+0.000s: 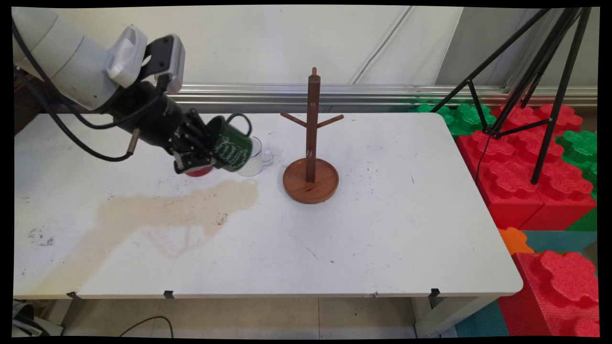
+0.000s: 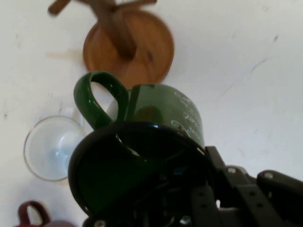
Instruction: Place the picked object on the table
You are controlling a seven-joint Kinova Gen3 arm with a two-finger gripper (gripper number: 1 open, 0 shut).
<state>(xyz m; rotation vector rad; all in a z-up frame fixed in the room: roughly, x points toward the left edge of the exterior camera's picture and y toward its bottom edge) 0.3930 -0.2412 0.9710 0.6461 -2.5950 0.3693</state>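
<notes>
1. Hand view shows the gripper (image 2: pixel 189 198) with its fingers (image 2: pixel 236 189) pinching the rim of a green mug (image 2: pixel 161 118), one inside the dark mouth and one on the outer wall.
2. The green mug (image 1: pixel 232 145) is lifted clear of the tabletop (image 1: pixel 382 229) and tipped on its side, mouth toward the gripper (image 1: pixel 198 145), its handle (image 1: pixel 241 122) uppermost in the main view.
3. A red mug (image 1: pixel 200 171) stands on the tabletop just under the gripper, mostly hidden by it; the hand view catches only its handle (image 2: pixel 31 213) at the bottom edge.
4. A clear glass cup (image 1: pixel 256 160) stands just behind the green mug, its handle toward the rack.
5. A wooden mug rack (image 1: pixel 311 162) with a round base and bare pegs stands near the glass cup, to its right in the main view.
6. The arm's tan shadow falls on the tabletop in front of the mugs.
7. Red and green foam blocks (image 1: pixel 526 157) and a black tripod (image 1: pixel 540 81) stand beyond the tabletop's right end.
</notes>
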